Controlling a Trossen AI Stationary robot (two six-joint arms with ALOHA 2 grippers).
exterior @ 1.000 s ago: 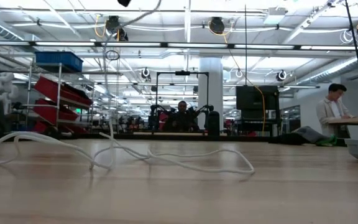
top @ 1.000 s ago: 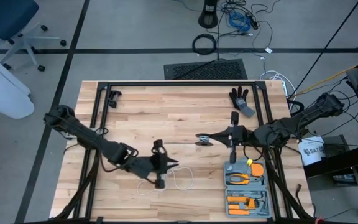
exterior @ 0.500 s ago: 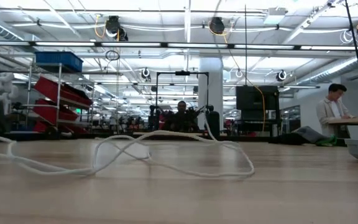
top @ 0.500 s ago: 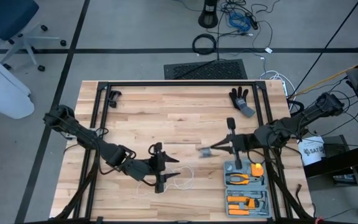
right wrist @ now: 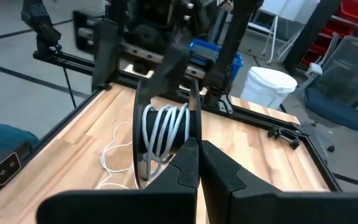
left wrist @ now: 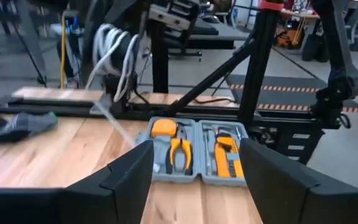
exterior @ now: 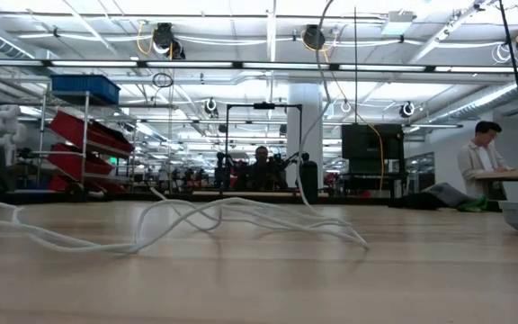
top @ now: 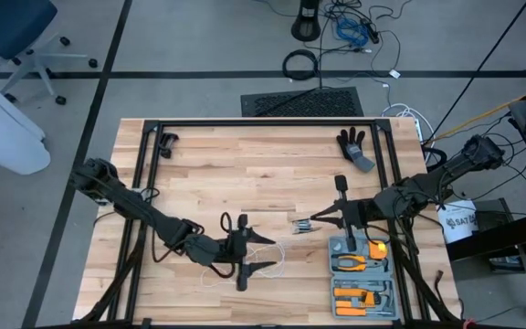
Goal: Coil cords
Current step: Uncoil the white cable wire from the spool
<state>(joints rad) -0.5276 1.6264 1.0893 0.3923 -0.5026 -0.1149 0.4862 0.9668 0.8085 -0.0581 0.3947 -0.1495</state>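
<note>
The small black reel [top: 301, 225] hangs above the middle of the table, with white cord wound on it [right wrist: 164, 132]. My right gripper [top: 311, 220] is shut on it. From the reel a strand [left wrist: 113, 119] runs down to slack loops of cord [exterior: 241, 220] lying on the wood near the front edge [top: 265, 265]. My left gripper [top: 272, 253] stands open high above those loops. Its fingers [left wrist: 129, 177] point toward the table's right with nothing between them. My right gripper pinches the rim of the reel's black disc [right wrist: 195, 127] between its two shut fingers. It comes in about level from the table's right side. The reel stands on edge, lifted clear of the table, with the cord trailing slack from it.
An open case of orange-handled tools [top: 362, 274] lies at the front right, beside the right arm. A black glove [top: 354, 146] lies at the back right and a small black clip [top: 165, 142] at the back left. Black frame rails [top: 144, 164] border the table. A person [exterior: 480, 162] stands far off.
My left gripper has opened and let go of the cord, moving a little toward the table's near right. The strand that rose from the table has dropped into the loops. My right gripper has rolled its wrist, turning the reel, and a new strand now rises to it.
</note>
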